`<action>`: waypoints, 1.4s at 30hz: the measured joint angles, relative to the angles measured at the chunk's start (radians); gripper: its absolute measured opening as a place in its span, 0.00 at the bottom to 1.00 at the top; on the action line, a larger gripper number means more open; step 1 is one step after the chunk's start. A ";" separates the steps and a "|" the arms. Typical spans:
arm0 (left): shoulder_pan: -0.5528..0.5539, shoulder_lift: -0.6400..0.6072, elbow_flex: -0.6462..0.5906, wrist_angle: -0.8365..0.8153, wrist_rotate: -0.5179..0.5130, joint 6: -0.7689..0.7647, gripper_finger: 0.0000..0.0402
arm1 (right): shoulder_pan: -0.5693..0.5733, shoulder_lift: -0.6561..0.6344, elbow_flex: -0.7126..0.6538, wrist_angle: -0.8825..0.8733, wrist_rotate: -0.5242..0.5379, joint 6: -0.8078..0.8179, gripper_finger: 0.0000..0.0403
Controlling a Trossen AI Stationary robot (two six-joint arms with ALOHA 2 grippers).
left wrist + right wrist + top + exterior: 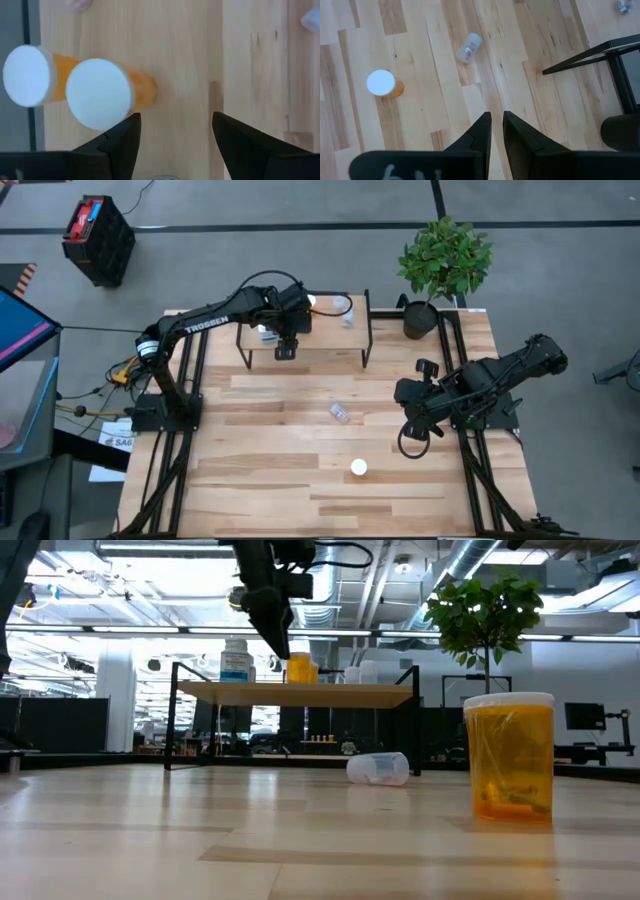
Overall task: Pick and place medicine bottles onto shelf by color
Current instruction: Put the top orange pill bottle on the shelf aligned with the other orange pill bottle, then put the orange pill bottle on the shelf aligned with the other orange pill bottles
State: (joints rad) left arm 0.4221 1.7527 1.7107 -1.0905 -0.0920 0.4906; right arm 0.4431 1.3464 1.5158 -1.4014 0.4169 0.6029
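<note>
The left gripper [285,352] hangs above the shelf [325,343], fingers partly open and empty, beside two orange bottles [122,92]. The right gripper [497,131] waits over the table's right side, fingers nearly closed, empty. A clear bottle [339,413] lies mid-table.

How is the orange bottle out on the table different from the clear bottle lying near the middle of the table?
The orange bottle stands upright; the clear bottle lies on its side. The orange bottle is amber with a white cap, the clear bottle see-through and pale. In the low view the orange bottle sits nearer the camera, the clear one closer to the shelf. Both rest on the table, ungripped.
</note>
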 joint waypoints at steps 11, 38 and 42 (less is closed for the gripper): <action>0.001 0.067 0.001 0.061 0.008 0.015 0.58 | 0.000 0.000 0.000 0.003 0.000 0.002 0.17; -0.083 -0.137 0.040 -0.476 0.322 -0.156 0.58 | 0.001 0.052 0.003 0.164 -0.048 0.076 0.18; -0.083 -0.261 -0.118 -0.478 0.429 -0.140 0.58 | -0.005 0.125 0.000 0.171 -0.148 0.074 0.20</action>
State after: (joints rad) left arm 0.3389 1.4914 1.5929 -1.5686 0.3369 0.3507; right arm 0.4385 1.4717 1.5154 -1.2300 0.2689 0.6766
